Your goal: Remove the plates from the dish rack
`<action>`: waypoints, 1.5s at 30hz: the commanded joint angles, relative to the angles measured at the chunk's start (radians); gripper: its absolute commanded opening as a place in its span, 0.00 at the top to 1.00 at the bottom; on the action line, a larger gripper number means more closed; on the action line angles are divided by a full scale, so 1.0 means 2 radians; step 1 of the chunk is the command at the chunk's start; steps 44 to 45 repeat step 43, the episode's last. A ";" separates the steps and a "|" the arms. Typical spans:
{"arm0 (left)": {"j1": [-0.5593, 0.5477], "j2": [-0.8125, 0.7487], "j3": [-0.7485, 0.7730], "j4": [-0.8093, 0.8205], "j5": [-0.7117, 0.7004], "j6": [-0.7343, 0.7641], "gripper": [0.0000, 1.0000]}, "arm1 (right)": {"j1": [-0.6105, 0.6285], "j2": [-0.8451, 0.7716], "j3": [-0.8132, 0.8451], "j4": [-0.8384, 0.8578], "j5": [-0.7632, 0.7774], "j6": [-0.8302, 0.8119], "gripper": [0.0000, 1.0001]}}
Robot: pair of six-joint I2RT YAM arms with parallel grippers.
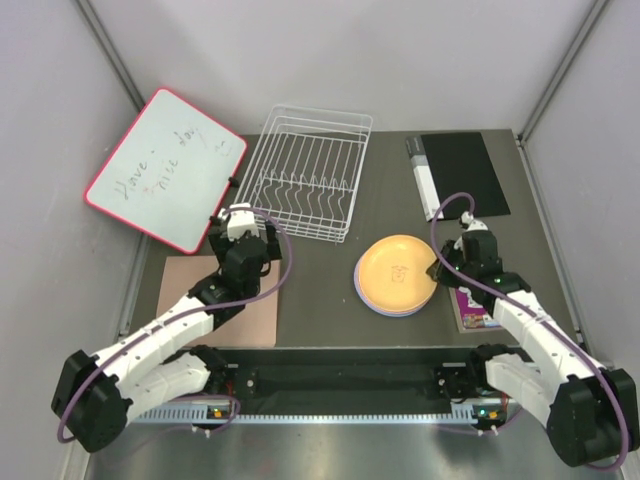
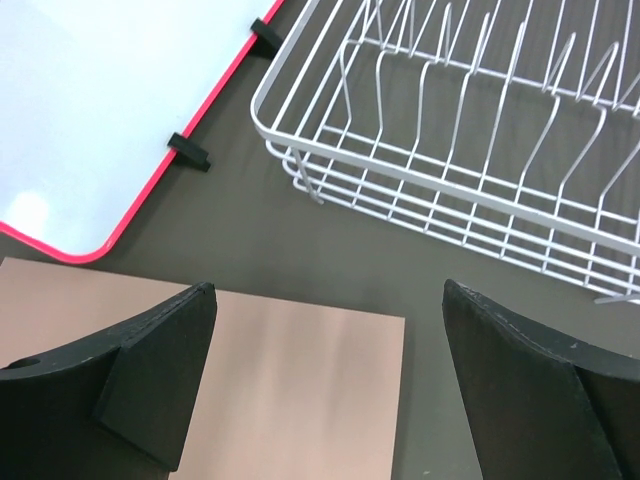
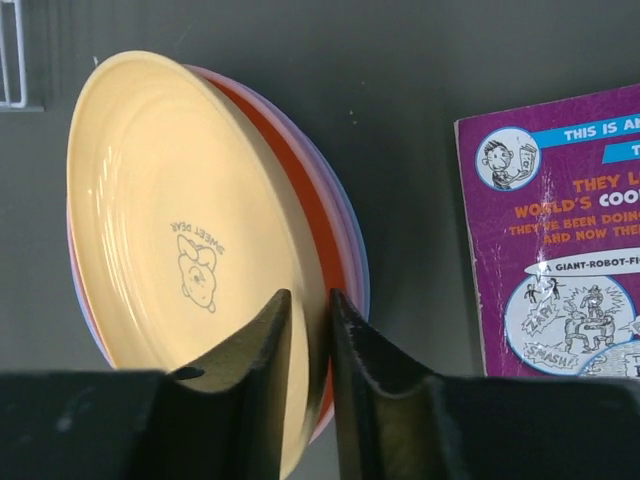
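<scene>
The white wire dish rack [image 1: 305, 170] stands at the back middle with no plate in it; its front left corner shows in the left wrist view [image 2: 470, 150]. The orange-yellow plate [image 1: 397, 271] lies on top of a stack right of centre. Pink and purple-blue rims [image 3: 347, 235] of the other plates show under it. My right gripper [image 1: 437, 268] is shut on the right rim of the orange-yellow plate [image 3: 170, 220], one finger above and one below [image 3: 308, 297]. My left gripper [image 1: 232, 222] is open and empty [image 2: 328, 300], just in front of the rack's left corner.
A red-framed whiteboard [image 1: 165, 168] leans at the back left, close to the rack. A brown mat [image 1: 235, 300] lies under the left arm. A black pad [image 1: 465, 172] with a white strip lies at the back right. A purple comic book [image 3: 560, 230] lies right of the plates.
</scene>
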 commanded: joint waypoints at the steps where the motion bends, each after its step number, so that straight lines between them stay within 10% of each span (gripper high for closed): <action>1: 0.001 -0.015 0.000 -0.029 -0.008 -0.019 0.01 | 0.000 -0.002 0.002 0.031 -0.002 -0.006 0.70; 9: 0.001 -0.018 0.018 -0.055 0.019 -0.036 0.01 | -0.001 -0.023 0.031 -0.014 0.048 -0.019 0.32; 23: 0.001 -0.044 0.038 -0.084 -0.004 -0.038 0.01 | -0.001 -0.070 0.097 -0.037 0.138 -0.056 0.18; 38: 0.001 0.005 0.032 0.041 0.038 0.028 0.01 | 0.005 -0.123 -0.074 0.324 0.344 -0.226 0.00; 45: 0.001 0.019 0.046 0.038 0.024 0.040 0.01 | 0.004 -0.124 -0.098 0.362 0.370 -0.234 0.00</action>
